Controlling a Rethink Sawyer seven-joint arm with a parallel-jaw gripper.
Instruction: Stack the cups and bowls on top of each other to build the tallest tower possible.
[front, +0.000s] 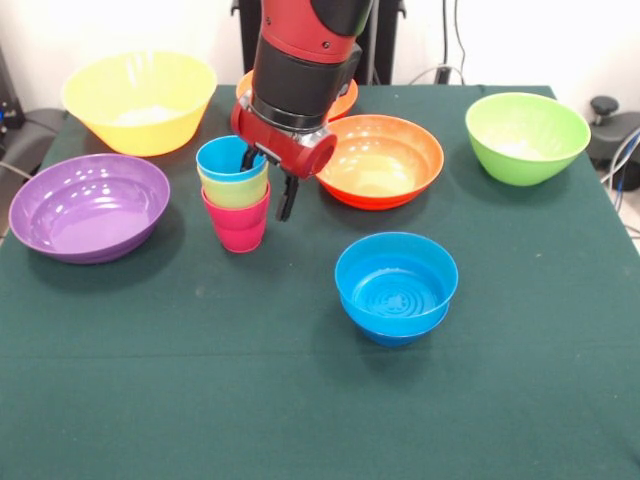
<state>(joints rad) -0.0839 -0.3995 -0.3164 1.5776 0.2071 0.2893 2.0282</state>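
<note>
The three cups stand nested in one stack left of the table's middle: red-pink cup (238, 228) at the bottom, yellow cup (234, 190) in it, light blue cup (229, 160) on top. My gripper (267, 178) hangs over the stack's right rim, open. One finger (247, 158) dips into the light blue cup; the other (287, 197) hangs outside, a little clear of the cups. The small blue bowls (396, 285) sit in the middle, apparently one nested in the other. The large yellow bowl (140, 100), purple bowl (88, 205), orange bowl (385, 160) and lime green bowl (527, 135) stand around them.
A second orange bowl (345, 100) is mostly hidden behind my arm at the back. The dark green tablecloth (200, 390) covers the table. Cables and dark equipment lie past the right and left edges.
</note>
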